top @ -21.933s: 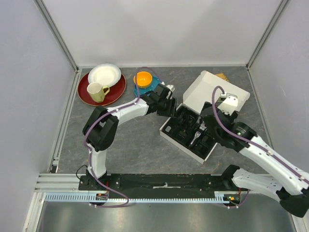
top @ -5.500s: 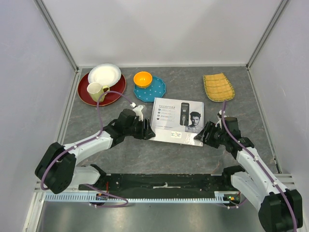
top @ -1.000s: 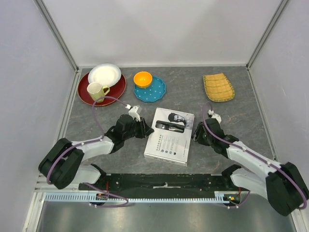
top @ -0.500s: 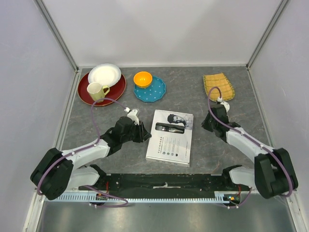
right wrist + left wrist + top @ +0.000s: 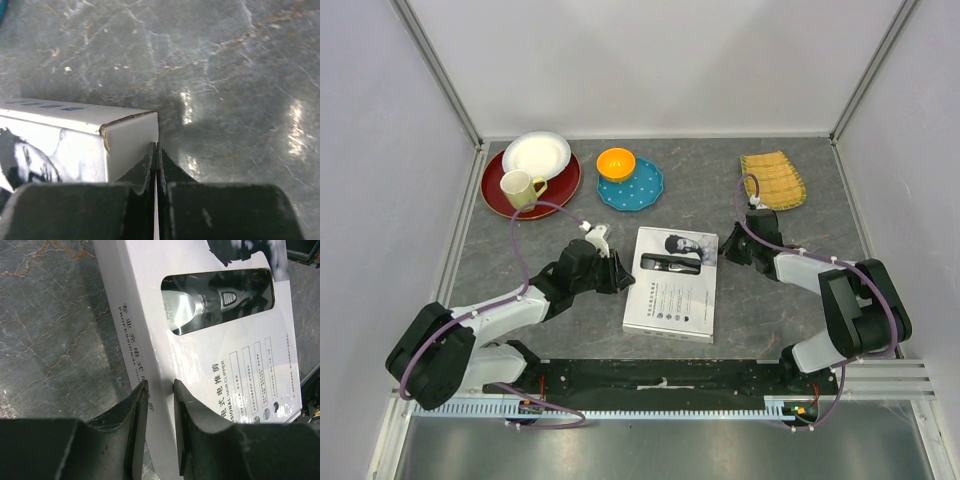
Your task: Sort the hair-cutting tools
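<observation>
White cardboard makes up the clipper box (image 5: 672,295), which lies shut and flat near the middle of the grey stone-look table (image 5: 570,215). Through a clear window in the lid you can see the black-and-silver hair clipper (image 5: 210,302) inside. The other hair tools cannot be seen; they may be under the lid.

The left gripper (image 5: 160,390) sits over the box's long left edge. Its fingers are a little way apart and do not look like they are squeezing anything. The right gripper (image 5: 156,150) has its fingers pressed tight together with nothing between them. Its tip is low on the table, right beside the far right corner of the box.

The box looks light and stiff, but card can dent, and that corner is already a bit torn. It is smooth, so it will likely slide when pushed. A good place to grab is the thin lip of the lid. The clipper looks hard, shiny and slippery. It is best held around its middle, not by the blade end.
</observation>
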Motion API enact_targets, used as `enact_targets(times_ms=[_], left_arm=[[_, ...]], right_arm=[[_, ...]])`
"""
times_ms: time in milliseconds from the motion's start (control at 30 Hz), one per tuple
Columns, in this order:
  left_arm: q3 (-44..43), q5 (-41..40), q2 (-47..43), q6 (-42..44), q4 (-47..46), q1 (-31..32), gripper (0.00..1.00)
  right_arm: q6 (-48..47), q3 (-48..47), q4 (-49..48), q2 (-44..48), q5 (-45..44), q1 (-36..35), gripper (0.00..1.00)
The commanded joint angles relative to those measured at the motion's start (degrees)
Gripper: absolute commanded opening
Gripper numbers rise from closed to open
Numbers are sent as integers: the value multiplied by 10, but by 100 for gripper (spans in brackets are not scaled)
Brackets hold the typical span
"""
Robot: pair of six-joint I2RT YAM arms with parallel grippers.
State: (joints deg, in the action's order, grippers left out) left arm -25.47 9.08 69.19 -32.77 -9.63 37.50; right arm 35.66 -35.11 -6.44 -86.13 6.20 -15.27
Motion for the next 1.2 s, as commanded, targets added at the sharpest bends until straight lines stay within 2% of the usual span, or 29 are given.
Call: enact_targets(times_ms=[0,33,167,233,267,300,333,467,700,867,1000,1133,1167], left_arm=[[-7,12,19,16,9,1,34],[-9,14,20,15,9,1,34],[-13,2,12,15,23,1,34],[-16,-6,9,15,29,1,34],[-17,-9,11,14,30,1,34],[-19,-9,12,14,30,1,34],[-19,-11,12,13,35,0,34],[-16,-25,11,-1,42,1,34],[-9,-21,13,-16,55,1,34],[2,1,20,-24,51,2,34],[19,26,29,-40,13,8,34],[31,37,31,-55,-12,21,33],[36,35,31,-57,-15,23,33]], right_arm=[[-5,-14,-91,8,101,-4,0],[-8,-15,-82,15,95,-4,0],[-1,-54,163,69,-31,-4,5],[-2,-30,208,117,-57,-4,11],[-1,-14,229,137,-58,-4,15],[2,4,237,180,-56,-6,23],[6,23,242,202,-50,-6,25],[55,124,268,292,16,-25,27],[148,182,271,337,50,-150,20],[159,190,248,339,124,-165,17],[181,198,215,344,187,-168,16],[224,214,152,368,229,-167,17],[253,220,110,380,234,-167,17]])
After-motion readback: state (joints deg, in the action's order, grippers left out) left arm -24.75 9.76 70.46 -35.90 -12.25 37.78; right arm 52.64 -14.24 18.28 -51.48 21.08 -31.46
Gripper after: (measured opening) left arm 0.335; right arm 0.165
